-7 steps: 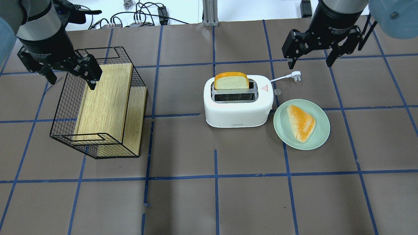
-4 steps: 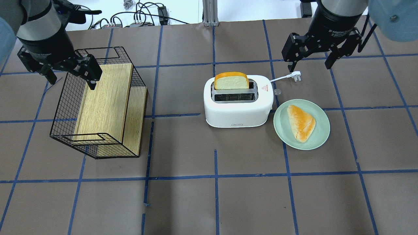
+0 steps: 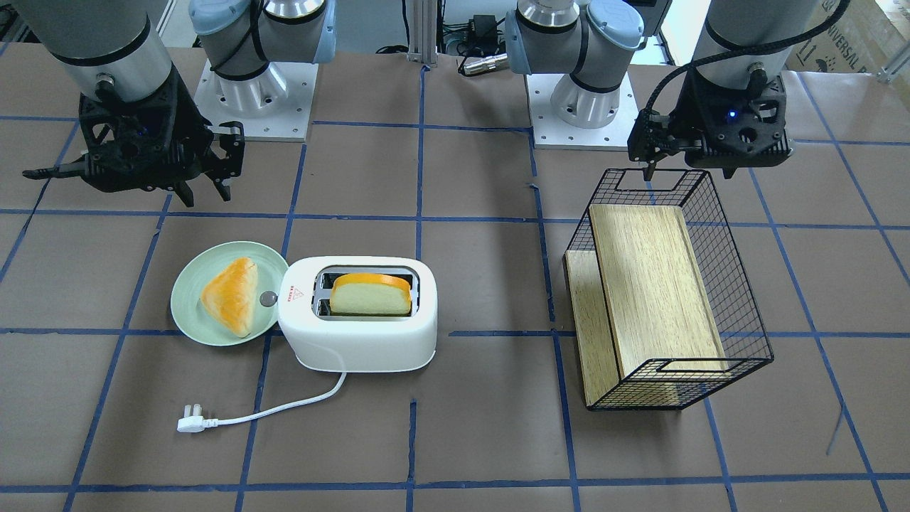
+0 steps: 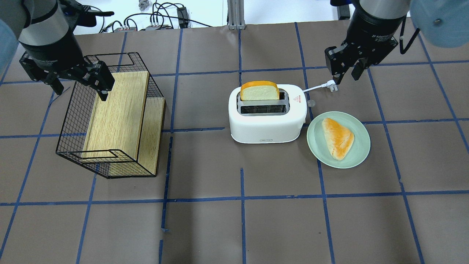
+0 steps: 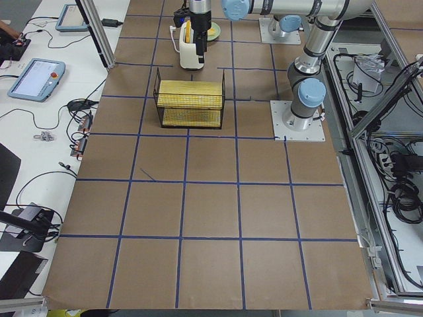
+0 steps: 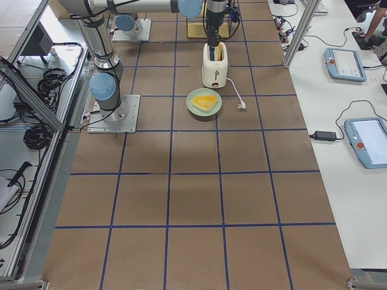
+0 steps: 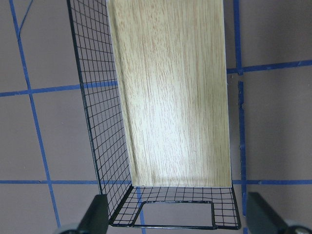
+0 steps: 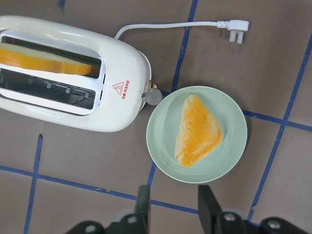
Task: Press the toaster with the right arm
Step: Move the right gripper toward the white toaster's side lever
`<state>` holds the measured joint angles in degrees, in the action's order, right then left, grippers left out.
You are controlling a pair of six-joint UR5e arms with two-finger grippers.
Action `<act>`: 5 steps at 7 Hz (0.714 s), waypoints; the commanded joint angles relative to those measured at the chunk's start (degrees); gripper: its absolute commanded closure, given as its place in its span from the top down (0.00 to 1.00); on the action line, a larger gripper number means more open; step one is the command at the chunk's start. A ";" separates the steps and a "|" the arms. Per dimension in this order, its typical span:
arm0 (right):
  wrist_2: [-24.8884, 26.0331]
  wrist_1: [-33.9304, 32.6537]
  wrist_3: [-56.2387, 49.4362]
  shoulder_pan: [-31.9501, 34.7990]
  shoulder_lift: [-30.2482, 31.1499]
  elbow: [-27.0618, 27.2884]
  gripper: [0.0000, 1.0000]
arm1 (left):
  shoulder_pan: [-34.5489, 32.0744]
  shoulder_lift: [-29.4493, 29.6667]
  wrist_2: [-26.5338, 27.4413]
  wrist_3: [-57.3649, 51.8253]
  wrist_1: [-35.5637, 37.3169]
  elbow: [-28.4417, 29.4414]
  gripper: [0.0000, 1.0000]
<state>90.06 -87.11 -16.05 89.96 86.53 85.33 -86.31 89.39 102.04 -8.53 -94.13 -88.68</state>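
Note:
The white toaster stands mid-table with an orange-crusted bread slice upright in its far slot. Its grey round knob sticks out of the right end, and its cord ends at the plug. My right gripper hangs above the plug, beyond and to the right of the toaster, touching nothing. Its fingers are narrowed with a gap between them. In the right wrist view the toaster and knob lie ahead of the fingertips. My left gripper is open and empty above the wire basket.
A pale green plate with a triangular pastry sits right beside the toaster's knob end. The black wire basket, with wooden boards inside, lies on its side at the left. Blue tape lines grid the brown table.
My right gripper's fingers have drawn much closer together and it has shifted a little toward the plug. The left arm, toaster and bread have not moved.

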 commanded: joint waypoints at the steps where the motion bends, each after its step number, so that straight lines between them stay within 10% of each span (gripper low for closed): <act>1: 0.12 -0.60 -12.10 -0.05 -0.14 -0.42 0.21 | 0.00 0.00 0.00 0.00 0.00 0.00 1.00; 5: 0.56 -4.38 -24.32 -0.22 -2.59 0.10 0.17 | 0.00 0.00 0.00 0.00 0.00 0.00 1.00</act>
<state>90.64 -91.04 -34.96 89.77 84.81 85.24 -86.31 89.39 102.04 -8.49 -94.14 -88.68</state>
